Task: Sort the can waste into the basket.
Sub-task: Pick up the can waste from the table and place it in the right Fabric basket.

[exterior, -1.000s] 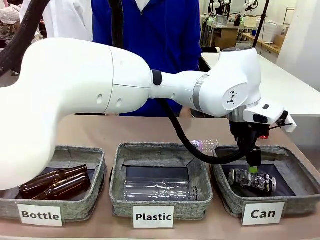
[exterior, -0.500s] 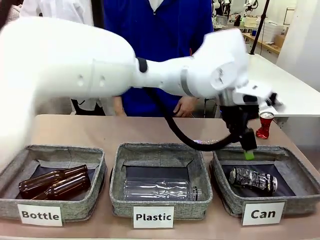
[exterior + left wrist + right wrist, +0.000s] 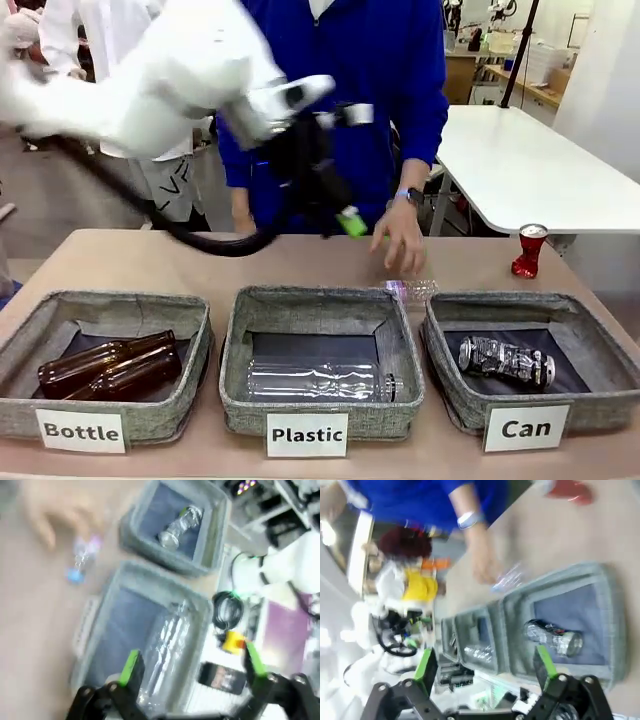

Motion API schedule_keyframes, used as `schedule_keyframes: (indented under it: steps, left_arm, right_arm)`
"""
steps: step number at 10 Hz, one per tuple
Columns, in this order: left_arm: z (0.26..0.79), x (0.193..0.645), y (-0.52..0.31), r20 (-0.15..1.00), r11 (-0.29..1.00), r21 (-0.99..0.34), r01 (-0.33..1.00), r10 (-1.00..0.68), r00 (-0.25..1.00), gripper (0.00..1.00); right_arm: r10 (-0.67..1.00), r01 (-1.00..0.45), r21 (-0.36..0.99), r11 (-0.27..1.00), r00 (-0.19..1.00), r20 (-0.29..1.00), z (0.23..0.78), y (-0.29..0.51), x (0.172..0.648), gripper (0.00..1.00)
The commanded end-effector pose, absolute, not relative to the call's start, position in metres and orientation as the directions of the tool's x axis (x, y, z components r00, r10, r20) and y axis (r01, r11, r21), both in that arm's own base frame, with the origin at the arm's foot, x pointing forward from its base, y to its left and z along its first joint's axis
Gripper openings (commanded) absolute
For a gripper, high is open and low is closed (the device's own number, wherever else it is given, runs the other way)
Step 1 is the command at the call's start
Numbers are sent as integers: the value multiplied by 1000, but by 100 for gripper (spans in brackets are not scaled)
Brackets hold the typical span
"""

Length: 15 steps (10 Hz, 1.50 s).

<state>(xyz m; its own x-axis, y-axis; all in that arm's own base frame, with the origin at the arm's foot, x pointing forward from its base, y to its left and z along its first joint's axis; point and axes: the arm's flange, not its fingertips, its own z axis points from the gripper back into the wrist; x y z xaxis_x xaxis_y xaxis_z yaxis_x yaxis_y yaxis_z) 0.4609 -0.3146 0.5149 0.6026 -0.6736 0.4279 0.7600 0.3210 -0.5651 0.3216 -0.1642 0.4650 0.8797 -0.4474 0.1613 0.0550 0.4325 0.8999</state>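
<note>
Your left arm point(image 3: 170, 70) is blurred in the front view; its fingers point(image 3: 350, 222) barely resolve. Left wrist view: person's hand point(image 3: 60, 510) blurred, cut by top edge. Right wrist view: red can point(image 3: 567, 491) soft.

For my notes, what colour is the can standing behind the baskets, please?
The can is red, silver-topped; front view shows it best.

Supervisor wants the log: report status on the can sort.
Left pincer open, empty; right pincer open, empty. Black can in Can basket; red can upright on table beyond it. Person's hand over table nearby.
</note>
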Motion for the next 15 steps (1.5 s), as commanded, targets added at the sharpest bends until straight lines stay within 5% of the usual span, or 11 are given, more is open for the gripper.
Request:
schedule_keyframes:
  steps: [1, 4, 6, 7, 8, 9, 15]
  left_arm:
    - [491, 407, -194, 494, 336, -659, 673, -481, 724, 100]
    - [458, 375, -45, 526, 291, -798, 528, -93, 846, 100]
    - [432, 360, 23, 432, 254, -882, 398, 93, 897, 100]
    - [415, 350, 53, 399, 221, -909, 354, 213, 892, 100]
    - [401, 333, 83, 382, 218, -921, 323, 341, 859, 100]
    - [426, 354, 47, 421, 277, -882, 380, 104, 901, 100]
    - [426, 354, 47, 421, 277, -882, 380, 104, 901, 100]
  right_arm:
    - [-345, 27, 919, 393, 931, 120, 454, -99, 333, 100]
    - [-228, 35, 968, 247, 973, 23, 444, -52, 338, 100]
    - [-254, 42, 991, 126, 967, -9, 447, -62, 340, 100]
    - [-210, 12, 963, 268, 977, 46, 441, -45, 340, 100]
    - [-210, 12, 963, 268, 977, 46, 441, -45, 340, 100]
    - [-210, 12, 963, 268, 977, 46, 441, -45, 340, 100]
    - [-210, 12, 963, 268, 977, 46, 441, -45, 340, 100]
